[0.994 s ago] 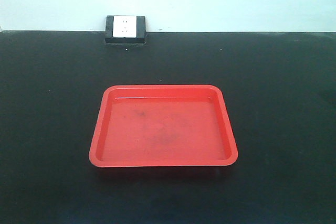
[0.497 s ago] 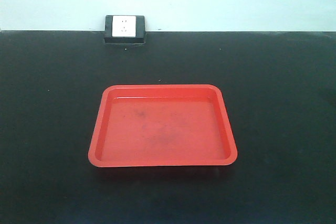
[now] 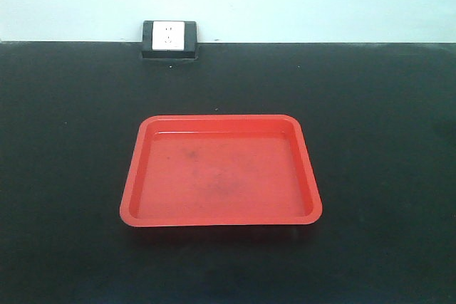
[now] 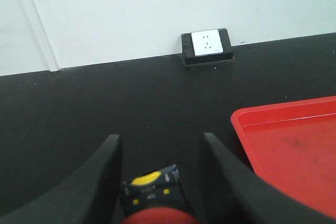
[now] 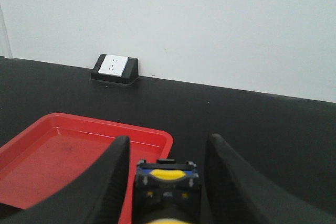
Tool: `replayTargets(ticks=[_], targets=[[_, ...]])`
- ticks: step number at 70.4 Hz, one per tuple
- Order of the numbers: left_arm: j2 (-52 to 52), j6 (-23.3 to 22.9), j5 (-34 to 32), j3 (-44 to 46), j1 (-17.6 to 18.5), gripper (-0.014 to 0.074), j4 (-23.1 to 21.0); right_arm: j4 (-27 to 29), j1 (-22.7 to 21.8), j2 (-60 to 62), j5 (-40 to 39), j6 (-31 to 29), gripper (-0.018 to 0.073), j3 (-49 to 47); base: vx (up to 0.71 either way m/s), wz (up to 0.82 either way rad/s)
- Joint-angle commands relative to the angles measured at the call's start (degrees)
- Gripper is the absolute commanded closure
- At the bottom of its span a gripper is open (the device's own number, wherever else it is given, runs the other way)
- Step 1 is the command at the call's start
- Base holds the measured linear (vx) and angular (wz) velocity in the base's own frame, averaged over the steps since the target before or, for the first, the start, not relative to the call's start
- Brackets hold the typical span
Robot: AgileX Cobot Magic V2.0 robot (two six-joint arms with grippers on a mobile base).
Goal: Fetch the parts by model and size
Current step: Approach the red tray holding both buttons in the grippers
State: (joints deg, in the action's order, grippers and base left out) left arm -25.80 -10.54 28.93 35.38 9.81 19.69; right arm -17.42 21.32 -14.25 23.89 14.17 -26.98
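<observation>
Between the black fingers of my left gripper (image 4: 160, 137) sits a push-button switch with a red cap (image 4: 152, 190), its dark base with yellow marks pointing forward. It hangs over the black table, left of the red tray (image 4: 247, 121). My right gripper (image 5: 169, 139) is shut on a second switch (image 5: 167, 182) that has a yellow cap and a dark base with blue terminals. This one is just off the tray's right rim (image 5: 157, 136). Neither gripper appears in the front view, where the tray (image 3: 221, 122) lies with nothing in it.
A white wall socket in a black housing (image 3: 169, 37) stands at the table's back edge against the pale wall. It also shows as a socket (image 4: 206, 45) in the left wrist view and a socket (image 5: 114, 66) in the right wrist view.
</observation>
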Motion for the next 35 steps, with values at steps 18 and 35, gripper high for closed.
replayTargets(ticks=[18,35], targets=[[-0.3,-0.1,-4.5,1.4,-0.1,0.0603,-0.1,-0.9,-0.1,-1.2,-4.9,-0.5,0.0564,-1.5,0.00,0.00],[-0.5,-0.3,-7.2,1.5,0.9,0.0603,-5.0,-1.0,-0.1,-1.2,-4.9,-0.5,0.0564,-1.5,0.00,0.00]])
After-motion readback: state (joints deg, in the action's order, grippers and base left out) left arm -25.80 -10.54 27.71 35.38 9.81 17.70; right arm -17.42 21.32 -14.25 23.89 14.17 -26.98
